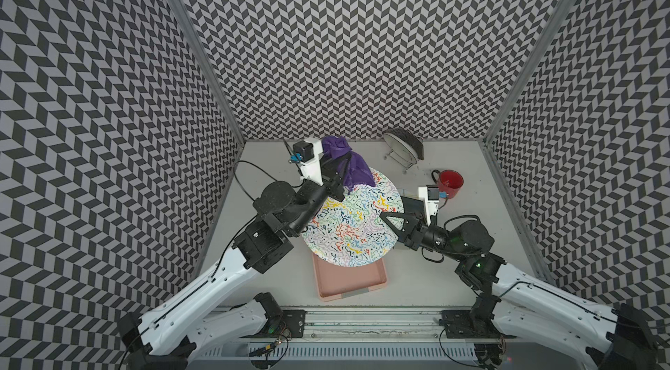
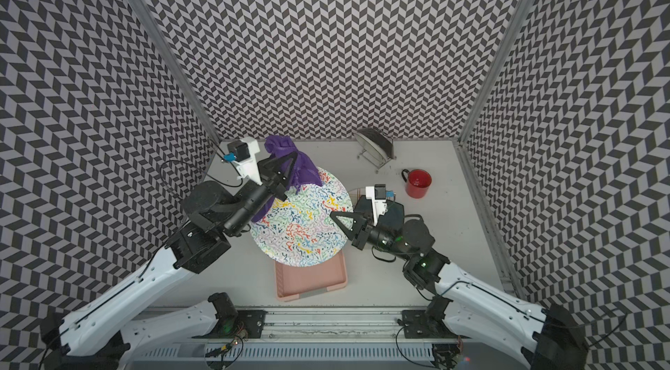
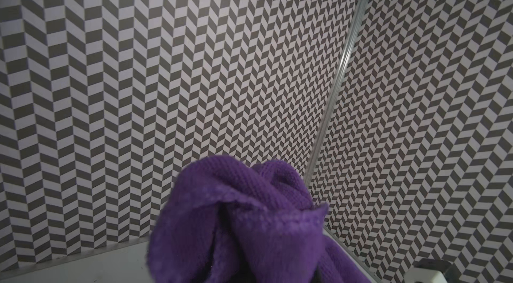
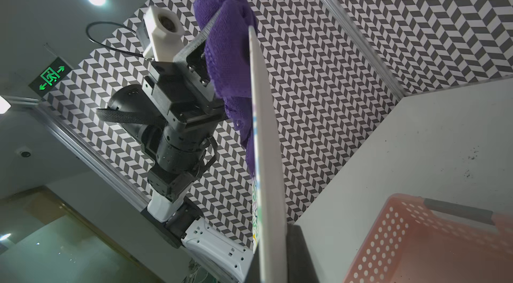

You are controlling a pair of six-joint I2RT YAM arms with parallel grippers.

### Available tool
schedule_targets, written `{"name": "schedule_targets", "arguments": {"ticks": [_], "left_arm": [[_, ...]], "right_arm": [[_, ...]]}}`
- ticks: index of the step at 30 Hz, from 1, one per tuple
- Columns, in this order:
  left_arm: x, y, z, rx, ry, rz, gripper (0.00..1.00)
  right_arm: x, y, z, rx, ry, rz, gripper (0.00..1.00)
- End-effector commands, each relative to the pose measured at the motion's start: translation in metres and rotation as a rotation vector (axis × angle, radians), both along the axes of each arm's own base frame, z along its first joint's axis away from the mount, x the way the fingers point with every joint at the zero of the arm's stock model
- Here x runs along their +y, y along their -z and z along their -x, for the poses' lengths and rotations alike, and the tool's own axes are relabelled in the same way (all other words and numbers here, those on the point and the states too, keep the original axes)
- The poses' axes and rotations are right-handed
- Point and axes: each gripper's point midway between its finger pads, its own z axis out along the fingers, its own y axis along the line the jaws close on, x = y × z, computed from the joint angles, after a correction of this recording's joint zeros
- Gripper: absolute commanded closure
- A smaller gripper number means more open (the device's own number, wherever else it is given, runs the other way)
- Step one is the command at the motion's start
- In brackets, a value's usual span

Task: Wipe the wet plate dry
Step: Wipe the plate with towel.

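The plate (image 1: 355, 226) (image 2: 304, 226) is white with coloured squiggles and hangs tilted above the table. My right gripper (image 1: 383, 216) (image 2: 333, 216) is shut on its right rim. The right wrist view shows the plate edge-on (image 4: 266, 156), clamped between the jaws of the right gripper (image 4: 273, 256). A purple cloth (image 1: 353, 170) (image 2: 304, 168) is bunched in my left gripper (image 1: 346, 159) (image 2: 288, 161), which is shut on it. The cloth (image 4: 227, 54) lies against the far left part of the plate's patterned face. In the left wrist view the cloth (image 3: 236, 226) hides the jaws.
A pink perforated tray (image 1: 348, 284) (image 2: 308, 283) (image 4: 430, 240) sits on the table under the plate's near edge. A red mug (image 1: 449, 183) (image 2: 418, 183) stands at the right. A wire rack holding a dish (image 1: 404, 147) (image 2: 375, 147) is by the back wall.
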Motion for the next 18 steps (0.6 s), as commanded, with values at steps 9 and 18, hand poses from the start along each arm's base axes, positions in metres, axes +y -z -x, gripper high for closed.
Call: {"name": "schedule_targets", "arguments": {"ticks": [9, 18], "left_arm": [[-0.014, 0.170, 0.020, 0.311, 0.047, -0.203, 1.00], [-0.027, 0.118, 0.021, 0.188, 0.056, -0.161, 1.00]], "right_arm": [[-0.090, -0.157, 0.003, -0.282, 0.135, -0.369, 1.00], [-0.041, -0.140, 0.033, -0.345, 0.045, -0.254, 1.00]]}}
